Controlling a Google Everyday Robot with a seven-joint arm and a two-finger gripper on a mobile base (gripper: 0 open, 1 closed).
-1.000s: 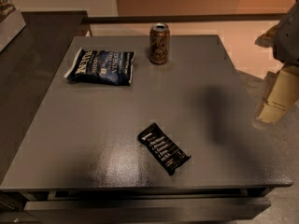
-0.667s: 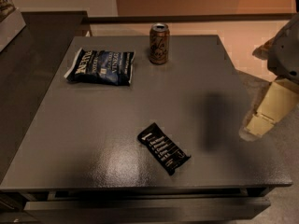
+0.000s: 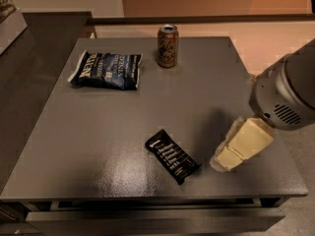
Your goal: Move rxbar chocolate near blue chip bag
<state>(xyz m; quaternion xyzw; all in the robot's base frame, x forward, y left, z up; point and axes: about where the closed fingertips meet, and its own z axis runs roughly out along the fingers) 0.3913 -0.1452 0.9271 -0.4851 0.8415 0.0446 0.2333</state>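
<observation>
**A:** Where is the rxbar chocolate lying?

**B:** It is lying flat on the grey table, at about 5 o'clock from the table's middle and near the front edge. Its long side is running from 10 o'clock to 4 o'clock, and its white lettering is facing up.

**A:** And the blue chip bag?

**B:** That one is resting at about 10 o'clock from the table's middle, toward the far left corner and well apart from the bar. Seen from the bar, it is sitting at 11 o'clock. Its large white lettering is showing on top.

**A:** Is anything standing near the bag?

**B:** A gold-brown can is standing upright at 12 o'clock from the table's middle, close to the far edge. It is sitting on the bag's 3 o'clock side, near it but not touching it.

**A:** Where is the gripper sitting?

**B:** It is hanging over the table's right part, at 3 o'clock from the bar, near the bar but apart from it. Its cream-coloured end is pointing down toward 7 o'clock. The grey arm housing is showing at 2 o'clock from it, past the table's right edge.

**A:** Is the gripper standing apart or pressed together?

**B:** It is standing wide apart. The bar is lying free of it, and a dark shadow is falling on the table just above the two.
</observation>
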